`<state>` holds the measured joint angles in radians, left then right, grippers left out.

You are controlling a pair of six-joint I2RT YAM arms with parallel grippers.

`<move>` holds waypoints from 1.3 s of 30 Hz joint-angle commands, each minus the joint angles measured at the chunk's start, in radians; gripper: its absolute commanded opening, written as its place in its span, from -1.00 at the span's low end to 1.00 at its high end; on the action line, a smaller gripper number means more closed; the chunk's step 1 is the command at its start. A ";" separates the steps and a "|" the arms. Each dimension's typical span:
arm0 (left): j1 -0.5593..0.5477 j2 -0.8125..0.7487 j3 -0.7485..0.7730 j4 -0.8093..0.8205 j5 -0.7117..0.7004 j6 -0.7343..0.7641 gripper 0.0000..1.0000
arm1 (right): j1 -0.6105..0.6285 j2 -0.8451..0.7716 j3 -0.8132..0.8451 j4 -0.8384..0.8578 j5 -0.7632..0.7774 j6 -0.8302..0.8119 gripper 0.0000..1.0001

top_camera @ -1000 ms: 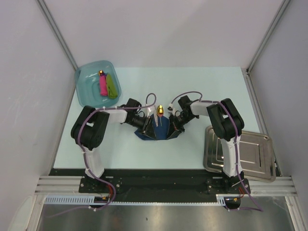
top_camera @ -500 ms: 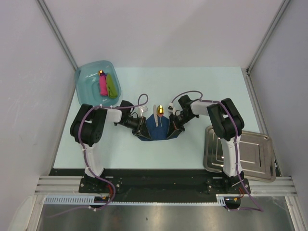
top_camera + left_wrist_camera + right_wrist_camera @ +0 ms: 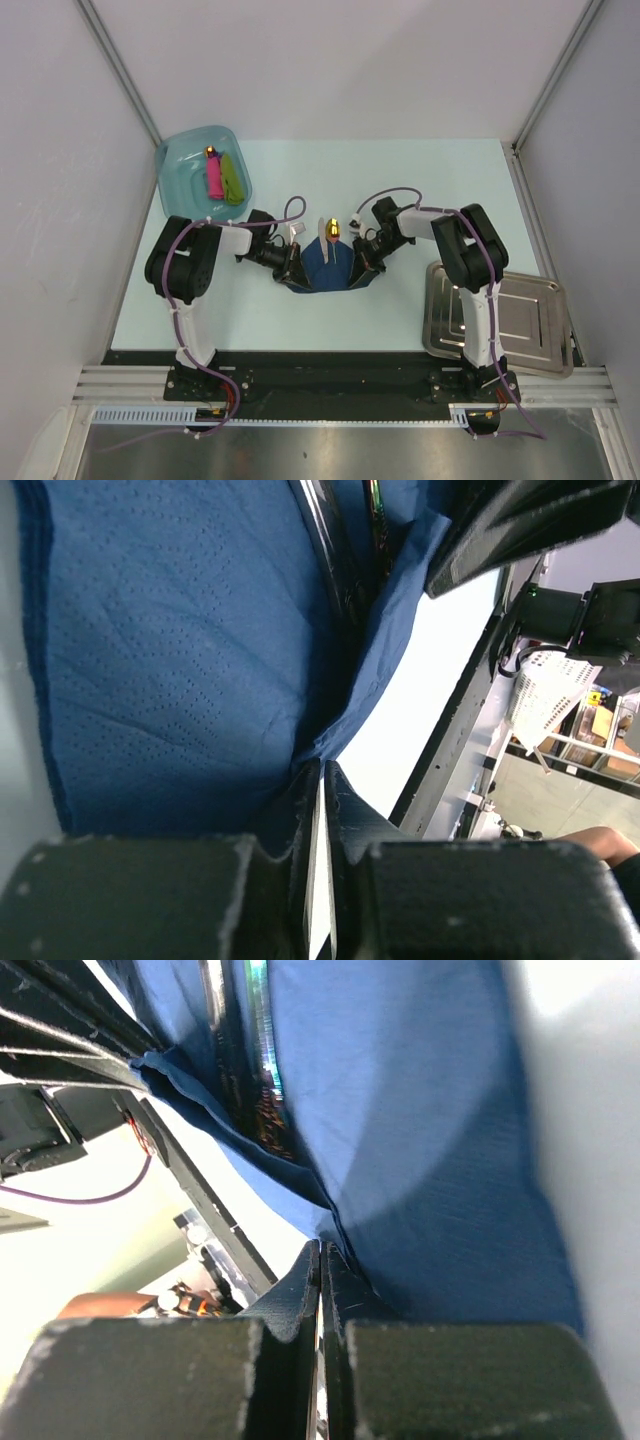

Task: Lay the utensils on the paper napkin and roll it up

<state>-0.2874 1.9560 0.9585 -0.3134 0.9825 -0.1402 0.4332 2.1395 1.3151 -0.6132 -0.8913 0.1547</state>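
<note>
1. The paper napkin (image 3: 325, 265) lies mid-table, a little toward the near edge, with its near edge folded up over the utensil handles. One utensil (image 3: 332, 230) shows its orange-gold tip at the napkin's far end.
2. The left gripper (image 3: 321, 780) is clenched on the napkin's left side, with cloth pinched between its tips. The right gripper (image 3: 320, 1258) is clenched the same way on the right side.
3. The step in hand looks like wrapping the sheet over the utensil. Both claws should roll the near fold toward the far end together, low and slow.
4. The claws should give only light tension, since thin paper may tear if both pull apart.
5. The fold should be kept level, or the utensil may slide out toward the far edge.
</note>
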 commanded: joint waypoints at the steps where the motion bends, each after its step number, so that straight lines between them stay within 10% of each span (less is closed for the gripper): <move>1: 0.013 -0.005 -0.015 -0.016 -0.057 0.028 -0.81 | 0.054 -0.056 0.024 0.009 -0.003 -0.023 -1.00; 22: 0.040 -0.023 -0.018 0.019 0.010 0.039 -0.76 | 0.015 0.048 0.039 0.020 -0.049 0.022 -1.00; 39: -0.127 -0.082 -0.060 0.548 0.156 -0.317 -0.52 | 0.019 0.053 0.047 0.023 -0.005 0.026 -1.00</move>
<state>-0.3958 1.8420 0.8917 0.0269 1.0962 -0.3202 0.4488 2.1715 1.3350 -0.5968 -0.9325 0.1841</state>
